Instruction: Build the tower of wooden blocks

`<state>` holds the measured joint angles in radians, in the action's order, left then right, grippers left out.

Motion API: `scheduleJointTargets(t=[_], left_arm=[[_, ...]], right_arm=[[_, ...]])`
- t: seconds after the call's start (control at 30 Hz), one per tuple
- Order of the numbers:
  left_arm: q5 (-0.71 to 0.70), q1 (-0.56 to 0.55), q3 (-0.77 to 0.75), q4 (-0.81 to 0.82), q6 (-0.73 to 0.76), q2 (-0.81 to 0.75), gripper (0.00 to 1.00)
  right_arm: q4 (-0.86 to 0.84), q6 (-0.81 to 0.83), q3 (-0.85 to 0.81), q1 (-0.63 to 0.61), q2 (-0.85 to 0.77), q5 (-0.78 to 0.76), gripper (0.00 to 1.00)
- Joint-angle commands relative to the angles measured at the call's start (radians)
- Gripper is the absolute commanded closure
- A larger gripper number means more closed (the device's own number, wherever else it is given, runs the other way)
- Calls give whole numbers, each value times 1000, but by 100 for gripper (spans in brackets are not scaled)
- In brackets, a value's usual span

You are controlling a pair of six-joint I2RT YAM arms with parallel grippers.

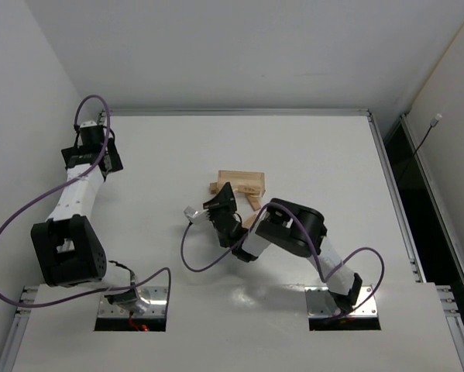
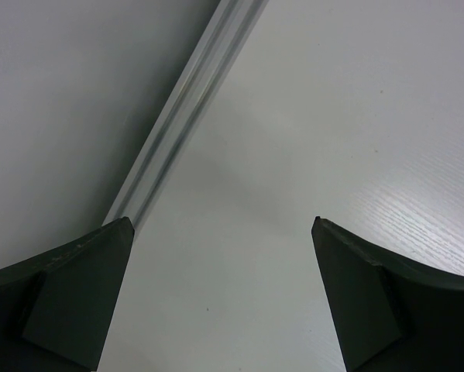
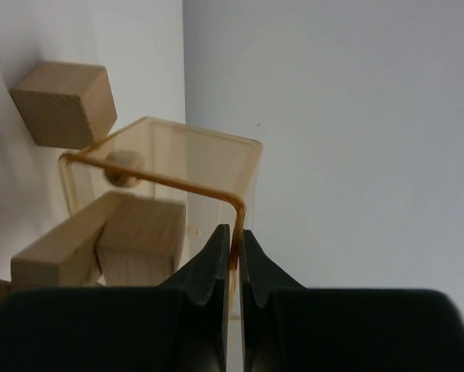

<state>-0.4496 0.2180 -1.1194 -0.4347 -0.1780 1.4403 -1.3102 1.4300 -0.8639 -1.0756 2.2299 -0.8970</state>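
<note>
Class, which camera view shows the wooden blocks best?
The right wrist view: the wooden blocks sit close and sharp, by the clear container. The top view shows them small, partly hidden behind the right arm. The left wrist view shows none.

Wht table, wht walls rnd.

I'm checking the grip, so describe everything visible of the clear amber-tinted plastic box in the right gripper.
The clear amber-tinted plastic box is thin-walled, see-through, with rounded corners and a darker amber rim. The right gripper is shut on one wall, a finger on each side. Through it show light wooden blocks; whether they touch it is unclear.
</note>
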Motion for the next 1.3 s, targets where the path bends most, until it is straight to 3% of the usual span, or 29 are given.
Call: scheduleJointTargets(t=[0.0, 0.37, 0.63, 0.8, 0.87, 0.93, 0.97, 1.0, 1.03, 1.07, 1.1, 1.13, 1.27], left_arm=[[9, 14, -45, 1, -14, -3, 0], [28, 14, -63, -9, -14, 15, 0], [28, 14, -31, 1, -14, 15, 0], [37, 14, -31, 1, -23, 15, 0], [48, 14, -31, 1, -23, 15, 0], [57, 14, -31, 1, -32, 15, 0], [57, 14, -31, 1, -32, 15, 0], [57, 14, -31, 1, -32, 15, 0], [57, 14, -22, 1, -32, 15, 0], [57, 14, -22, 1, -32, 15, 0], [57, 14, -22, 1, -32, 15, 0], [57, 14, -22, 1, -32, 15, 0], [68, 14, -13, 1, -32, 6, 0]], right_arm=[[-505, -34, -17, -10, 17, -3, 100], [-505, 93, -245, 45, -93, 82, 100], [-505, 50, -124, 23, -93, -6, 100], [-457, 2, -136, 14, -125, -114, 100], [-310, -58, -168, 14, -188, -149, 100], [-111, -256, -205, 14, -254, -194, 100], [192, -360, -224, 26, -336, -194, 100], [382, -613, -284, 38, -378, -177, 100], [595, -757, -331, 49, -415, -143, 100], [967, -887, -440, 61, -459, -41, 100], [1131, -1084, -502, 90, -460, 17, 100], [1345, -1146, -555, 101, -460, 111, 100], [1673, -1321, -772, 166, -447, 359, 100]])
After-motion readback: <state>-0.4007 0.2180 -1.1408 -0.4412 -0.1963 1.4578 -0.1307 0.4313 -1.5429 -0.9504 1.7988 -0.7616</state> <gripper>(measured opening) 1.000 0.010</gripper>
